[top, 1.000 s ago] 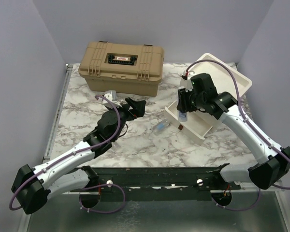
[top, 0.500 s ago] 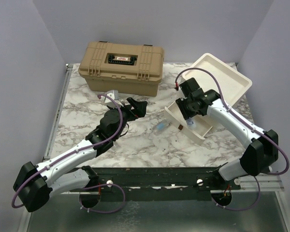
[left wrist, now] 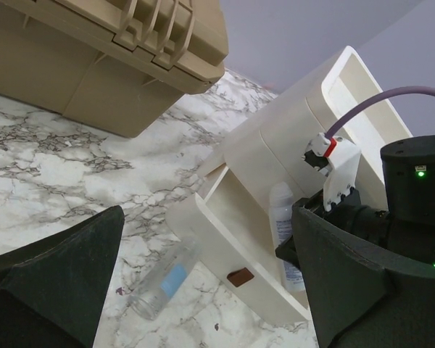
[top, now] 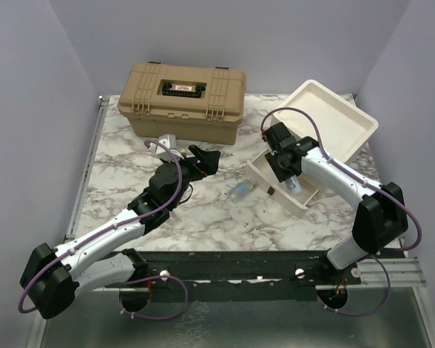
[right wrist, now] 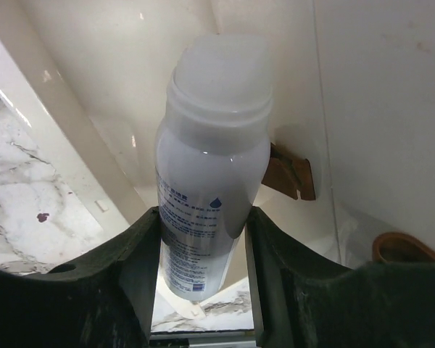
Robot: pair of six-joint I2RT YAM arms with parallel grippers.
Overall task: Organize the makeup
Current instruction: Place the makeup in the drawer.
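- Pale silvery cylindrical tube with blue print (right wrist: pixel 214 181), pinched across its body between the fingers of the right gripper (right wrist: pixel 203 246), right of centre in the top view.
- Base end of the tube inside the open cream drawer (top: pixel 259 172) of the white plastic box (top: pixel 333 119); touching the drawer floor or not, cannot tell.
- Left gripper (left wrist: pixel 206 239) spread wide, holding nothing, above the grey-veined marble tabletop (top: pixel 123 145) near frame centre.
- Small clear bottle with a light-blue label (top: pixel 241 190) flat on the marble, between the two grippers, just beside the drawer's front.
- Big tan latched plastic case (top: pixel 181 98) shut, upper left, well apart from the drawer.
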